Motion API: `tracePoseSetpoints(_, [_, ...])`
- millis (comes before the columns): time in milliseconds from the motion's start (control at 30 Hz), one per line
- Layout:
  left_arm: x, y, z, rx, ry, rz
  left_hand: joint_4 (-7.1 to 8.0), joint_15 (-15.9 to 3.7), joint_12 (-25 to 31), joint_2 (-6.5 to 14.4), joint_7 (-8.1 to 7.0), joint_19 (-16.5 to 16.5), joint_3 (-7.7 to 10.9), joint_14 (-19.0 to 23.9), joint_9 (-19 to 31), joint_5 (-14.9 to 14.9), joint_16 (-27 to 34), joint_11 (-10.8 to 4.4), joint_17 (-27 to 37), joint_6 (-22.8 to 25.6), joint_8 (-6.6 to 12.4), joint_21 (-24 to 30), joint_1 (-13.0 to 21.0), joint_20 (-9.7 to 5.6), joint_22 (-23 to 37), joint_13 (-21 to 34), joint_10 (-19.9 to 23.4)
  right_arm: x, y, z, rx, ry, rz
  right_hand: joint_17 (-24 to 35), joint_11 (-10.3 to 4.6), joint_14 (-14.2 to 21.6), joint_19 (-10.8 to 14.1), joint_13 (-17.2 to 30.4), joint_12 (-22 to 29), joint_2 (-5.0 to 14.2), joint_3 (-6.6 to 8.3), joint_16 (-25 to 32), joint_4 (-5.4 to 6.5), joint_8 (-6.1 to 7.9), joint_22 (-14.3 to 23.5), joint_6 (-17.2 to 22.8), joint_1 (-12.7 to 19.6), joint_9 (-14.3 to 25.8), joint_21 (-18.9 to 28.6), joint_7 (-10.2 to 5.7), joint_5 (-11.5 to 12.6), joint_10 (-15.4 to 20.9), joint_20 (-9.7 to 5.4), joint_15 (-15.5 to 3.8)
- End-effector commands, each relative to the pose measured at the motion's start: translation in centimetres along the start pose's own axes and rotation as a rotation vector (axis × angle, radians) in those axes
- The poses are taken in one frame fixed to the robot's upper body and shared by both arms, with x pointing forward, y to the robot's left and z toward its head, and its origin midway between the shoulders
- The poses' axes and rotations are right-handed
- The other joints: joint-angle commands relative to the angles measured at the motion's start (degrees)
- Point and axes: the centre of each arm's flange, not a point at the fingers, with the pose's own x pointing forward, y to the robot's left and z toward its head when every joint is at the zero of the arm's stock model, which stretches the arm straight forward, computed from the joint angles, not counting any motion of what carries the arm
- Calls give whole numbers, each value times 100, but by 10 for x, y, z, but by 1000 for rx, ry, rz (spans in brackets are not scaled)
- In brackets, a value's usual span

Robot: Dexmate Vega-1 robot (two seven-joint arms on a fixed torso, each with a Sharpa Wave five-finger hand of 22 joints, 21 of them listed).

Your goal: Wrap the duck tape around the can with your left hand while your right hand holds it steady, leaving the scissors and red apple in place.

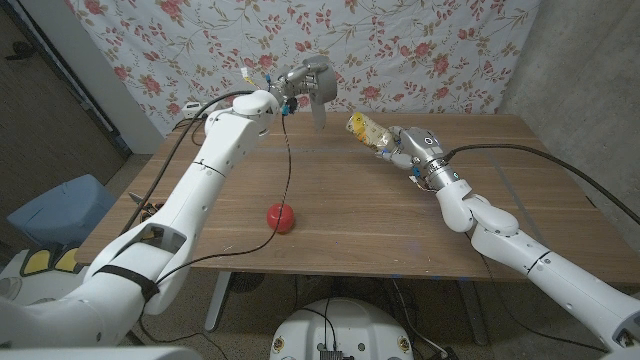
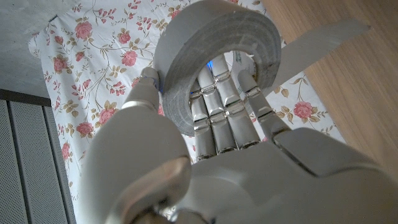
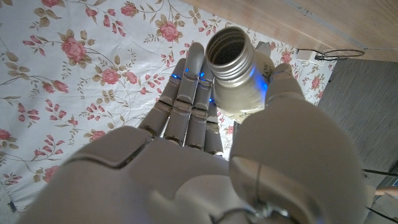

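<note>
One red apple (image 1: 281, 217) on table (image 1: 380, 220), near front edge, alone. Farther back, right hand (image 1: 405, 147) grips one can (image 1: 366, 128), lifted above table, tilted (open mouth visible in right wrist view). Farthest, left hand (image 1: 303, 80) holds one duck tape roll (image 1: 318, 86) aloft, loose strip hanging, apart from can.

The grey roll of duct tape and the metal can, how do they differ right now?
The grey roll of duct tape is a wide ring with a loose strip hanging off it; the metal can is a narrow bottle-shaped cylinder with an open mouth. The left hand holds the tape raised above the wooden table's far edge, while the right hand holds the can tilted, lower down. Both are lifted off the table, apart from each other.
</note>
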Motion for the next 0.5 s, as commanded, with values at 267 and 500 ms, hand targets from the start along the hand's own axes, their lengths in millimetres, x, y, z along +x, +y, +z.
tracePoseSetpoints(267, [30, -13, 53, 88, 29, -200, 368, -657, 170, 748, 119, 154, 858, 477, 72, -38, 130, -881, 104, 98, 60, 187, 821, 78, 9, 224, 1058, 24, 14, 19, -3, -92, -40, 64, -820, 633, -14, 33, 16, 721, 12, -51, 44, 24, -12, 2772, 766, 32, 88, -1403, 243, 812, -472, -1307])
tracePoseSetpoints(500, [34, -19, 75, 152, 28, -267, 342, -642, 235, 780, 159, 140, 833, 428, 130, -68, 189, -832, 237, 29, 37, 255, 867, 117, 11, 362, 1030, 32, 22, 22, -16, -113, -68, 82, -828, 625, -24, 45, 14, 720, 3, -65, 45, 15, -15, 2772, 773, 40, 104, -1421, 257, 813, -482, -1308])
